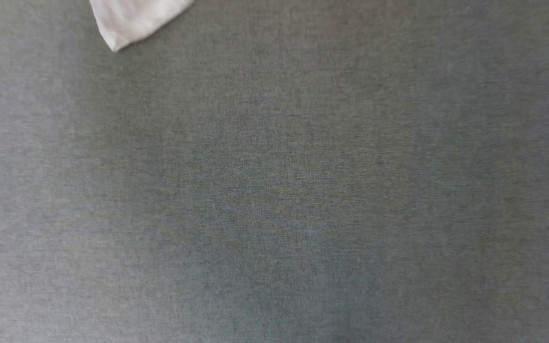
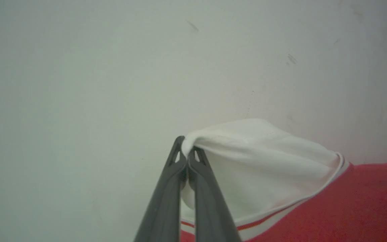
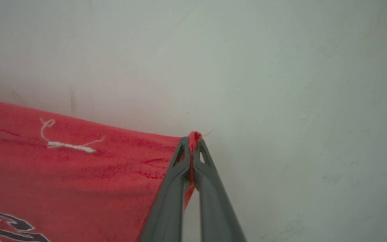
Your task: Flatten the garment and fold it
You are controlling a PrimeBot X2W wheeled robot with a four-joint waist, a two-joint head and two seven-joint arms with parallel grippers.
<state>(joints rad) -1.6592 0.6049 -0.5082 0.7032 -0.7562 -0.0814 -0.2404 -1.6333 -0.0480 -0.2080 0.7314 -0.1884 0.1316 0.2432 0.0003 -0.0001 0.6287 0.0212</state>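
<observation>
Left gripper [image 2: 187,149] clamps the white sleeve [image 2: 257,161], right gripper [image 3: 193,143] pinches a red edge [image 3: 195,136] — the garment [image 3: 79,168] is held up between them before a pale wall [image 2: 79,67], unfolded; laying it flat and folding look yet to come.

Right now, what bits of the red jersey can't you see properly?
Head view: most of the jersey is cut off by the top edge.
Right wrist view: the black letters run off the bottom edge, unreadable; the right gripper hides the red corner it pinches.
Left wrist view: the left gripper covers part of the white sleeve.
</observation>
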